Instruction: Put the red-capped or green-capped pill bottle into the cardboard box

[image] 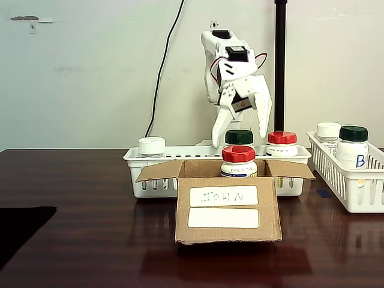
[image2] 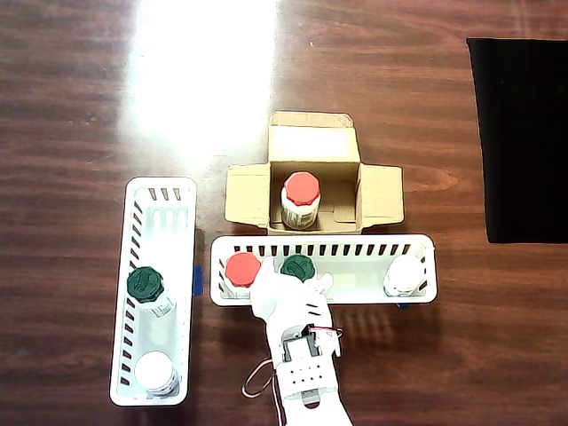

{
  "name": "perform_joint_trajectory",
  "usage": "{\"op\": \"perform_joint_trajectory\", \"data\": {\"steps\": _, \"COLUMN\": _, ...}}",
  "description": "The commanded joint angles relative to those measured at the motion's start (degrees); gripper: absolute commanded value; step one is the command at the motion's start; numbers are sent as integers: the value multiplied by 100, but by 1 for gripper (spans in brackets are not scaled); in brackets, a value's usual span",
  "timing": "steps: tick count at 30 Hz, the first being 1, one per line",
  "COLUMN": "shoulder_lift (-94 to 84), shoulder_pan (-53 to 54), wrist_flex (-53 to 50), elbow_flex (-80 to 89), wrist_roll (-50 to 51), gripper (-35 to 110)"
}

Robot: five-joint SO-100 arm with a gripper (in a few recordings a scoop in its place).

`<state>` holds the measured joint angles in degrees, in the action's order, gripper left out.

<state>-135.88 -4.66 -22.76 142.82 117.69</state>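
1. Landmark: long white slotted plastic basket (image: 150,165) on a dark wood-grain table (image: 72,240), lying crosswise just behind the cardboard box.
2. Small brown corrugated cardboard box (image: 228,231), flaps spread open, two white labels on its front (the upper one handwritten). It sits just in front of the long basket; in the overhead view (image2: 248,197) the two nearly touch.
3. White pill bottle with a red cap (image: 239,154), upright inside the box (image2: 302,188).
4. White plastic pill bottle with a dark green screw cap (image: 239,137), upright in the long basket, near its middle (image2: 298,267). Its label is hidden in both views.
5. Second red-capped white bottle (image: 282,138) in the same basket, beside the green-capped one; a white-capped bottle (image: 152,145) stands at the basket's other end.
6. White two-finger gripper (image: 240,120), above the long basket, fingers spread wide and pointing down on either side of the green cap, holding nothing.
7. Second white slotted basket (image: 351,186), to the right of the long basket in the fixed view, holding a green-capped bottle marked with a blue "B" (image: 353,147) and a white-capped bottle (image: 328,133).
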Motion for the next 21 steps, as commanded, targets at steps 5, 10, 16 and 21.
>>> {"op": "perform_joint_trajectory", "data": {"steps": 5, "shoulder_lift": 35, "shoulder_pan": -44, "wrist_flex": 237, "elbow_flex": -88, "wrist_roll": 62, "gripper": 25}}
{"op": "perform_joint_trajectory", "data": {"steps": 10, "shoulder_lift": 88, "shoulder_pan": -62, "wrist_flex": -255, "elbow_flex": -527, "wrist_roll": -132, "gripper": -6}}
{"op": "perform_joint_trajectory", "data": {"steps": 16, "shoulder_lift": 53, "shoulder_pan": 18, "wrist_flex": -1072, "elbow_flex": -1283, "wrist_roll": -299, "gripper": 3}}
{"op": "perform_joint_trajectory", "data": {"steps": 21, "shoulder_lift": 185, "shoulder_pan": 35, "wrist_flex": -2153, "elbow_flex": -2417, "wrist_roll": -501, "gripper": 0}}
